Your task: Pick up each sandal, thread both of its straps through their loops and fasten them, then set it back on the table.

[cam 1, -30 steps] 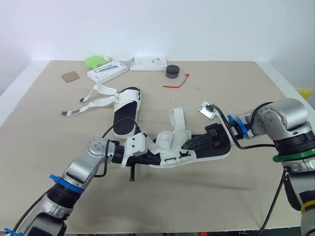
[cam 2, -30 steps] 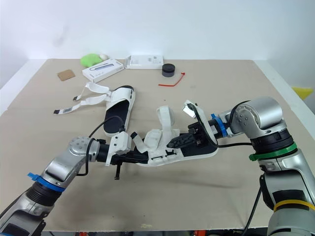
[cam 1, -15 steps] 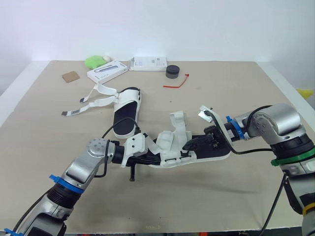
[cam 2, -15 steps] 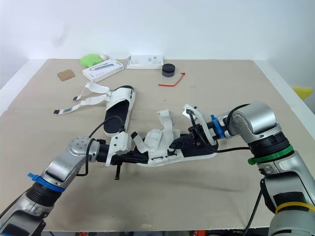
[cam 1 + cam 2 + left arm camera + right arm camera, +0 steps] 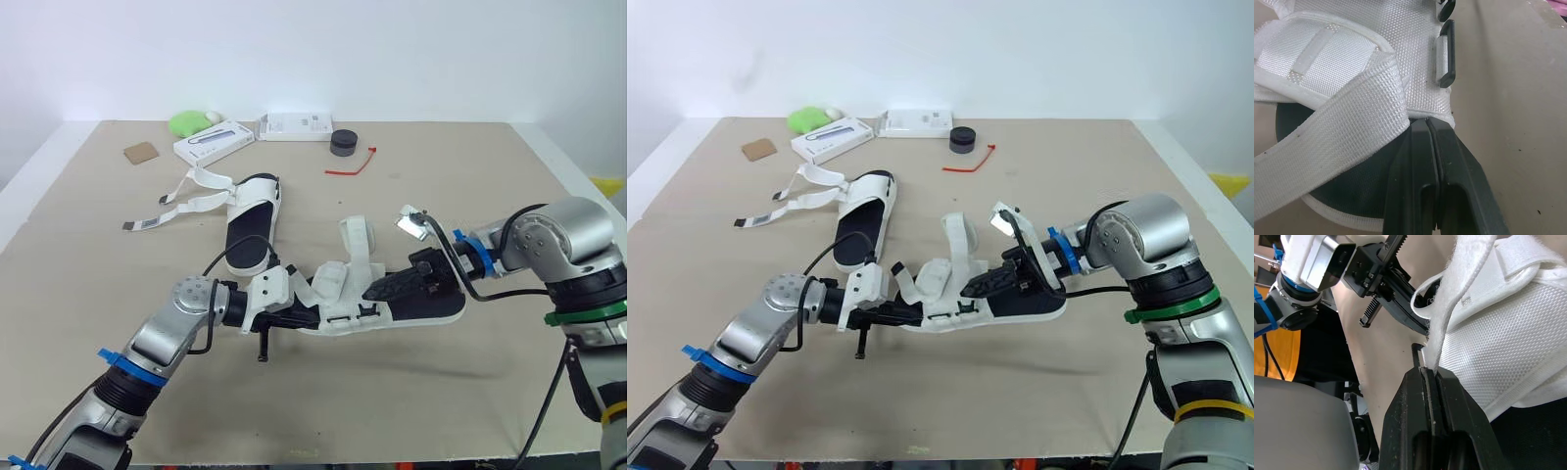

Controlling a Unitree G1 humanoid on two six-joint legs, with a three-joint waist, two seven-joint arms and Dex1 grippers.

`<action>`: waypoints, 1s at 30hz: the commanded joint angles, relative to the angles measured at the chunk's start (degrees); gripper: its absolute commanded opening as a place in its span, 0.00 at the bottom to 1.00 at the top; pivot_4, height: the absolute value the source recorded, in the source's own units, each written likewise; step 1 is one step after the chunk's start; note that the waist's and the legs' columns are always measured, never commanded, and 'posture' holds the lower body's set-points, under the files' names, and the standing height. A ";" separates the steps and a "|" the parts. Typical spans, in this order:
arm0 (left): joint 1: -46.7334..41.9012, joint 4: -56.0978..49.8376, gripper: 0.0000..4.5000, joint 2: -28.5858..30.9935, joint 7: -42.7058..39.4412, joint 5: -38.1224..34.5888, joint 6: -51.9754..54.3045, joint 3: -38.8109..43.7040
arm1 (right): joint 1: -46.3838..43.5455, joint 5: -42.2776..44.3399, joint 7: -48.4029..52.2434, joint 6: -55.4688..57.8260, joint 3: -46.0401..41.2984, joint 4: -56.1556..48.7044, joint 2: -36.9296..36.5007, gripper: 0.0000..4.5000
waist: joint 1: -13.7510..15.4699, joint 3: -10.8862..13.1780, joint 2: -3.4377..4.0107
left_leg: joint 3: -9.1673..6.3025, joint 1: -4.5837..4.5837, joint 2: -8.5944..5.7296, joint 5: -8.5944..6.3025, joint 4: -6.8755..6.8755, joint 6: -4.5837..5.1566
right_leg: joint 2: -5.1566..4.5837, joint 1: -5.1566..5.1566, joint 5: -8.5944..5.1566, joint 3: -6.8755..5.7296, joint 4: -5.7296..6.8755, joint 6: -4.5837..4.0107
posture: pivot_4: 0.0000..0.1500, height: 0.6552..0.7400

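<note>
White-strapped first sandal point(image 5: 250, 230) lies flat at the back left of the table point(image 5: 470, 176). Its long axis runs roughly front to back and its straps flop out to its left. The second sandal point(image 5: 431, 305) is front and centre between both arms, lengthwise left to right. Can't tell which end is the toe.

The left gripper point(image 5: 312, 315) meets its left end. From the head that's just black fingers against white. The left wrist cam gets closer: tips pressed together right at the webbing's edge, with a black loop point(image 5: 1447, 61) just beyond. Can't tell if any fabric is caught.

The right wrist cam is clearer. The right gripper point(image 5: 1425, 372) pinches a fuzzy white strap point(image 5: 1462, 274), which the head views show standing up from the sandal's middle.
</note>
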 commanded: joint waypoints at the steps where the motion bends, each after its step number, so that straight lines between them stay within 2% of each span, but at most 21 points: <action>1: 1.01 0.00 0.00 -0.06 -0.06 0.59 -0.03 -1.02 | 0.70 -0.07 -0.09 -1.14 -0.42 -2.16 -1.02 0.01 | 0.00 0.00 0.00 | -0.01 0.00 0.00 0.00 0.00 0.00 | 0.00 0.00 0.00 0.00 0.00 0.00 | 1.00 1.00; 17: 0.82 0.29 0.00 0.14 0.02 0.65 0.06 -0.85 | 4.94 -0.40 0.69 -6.88 0.26 -9.17 -3.54 0.01 | 0.01 0.00 0.00 | 0.02 0.00 0.00 0.00 0.11 0.00 | 0.00 0.01 0.00 0.00 0.02 0.01 | 1.00 1.00; 20: 0.67 0.47 0.00 0.12 -0.12 0.66 0.02 -0.90 | 5.27 -0.44 1.00 -7.70 -0.21 -9.88 -3.75 0.23 | 0.01 0.00 0.00 | 0.00 0.00 0.00 0.00 0.12 0.00 | 0.00 0.01 0.00 -0.01 0.03 0.01 | 1.00 1.00; 24: 0.53 0.76 0.00 0.02 -0.26 0.69 -0.12 -1.01 | 4.00 -1.45 -1.17 -9.67 -3.20 -7.70 -1.76 0.62 | -0.01 0.00 0.01 | 0.03 0.00 0.01 0.00 0.14 0.00 | 0.01 0.01 0.00 0.00 0.03 0.01 | 1.00 1.00; 30: 0.44 1.00 0.00 -0.10 -0.36 0.71 -0.27 -1.16 | 0.41 -1.40 -2.66 -8.16 -4.98 -3.40 0.44 0.62 | 0.01 0.00 0.01 | 0.03 0.00 0.02 0.01 0.22 -0.02 | 0.01 0.03 0.04 -0.02 0.04 0.02 | 1.00 1.00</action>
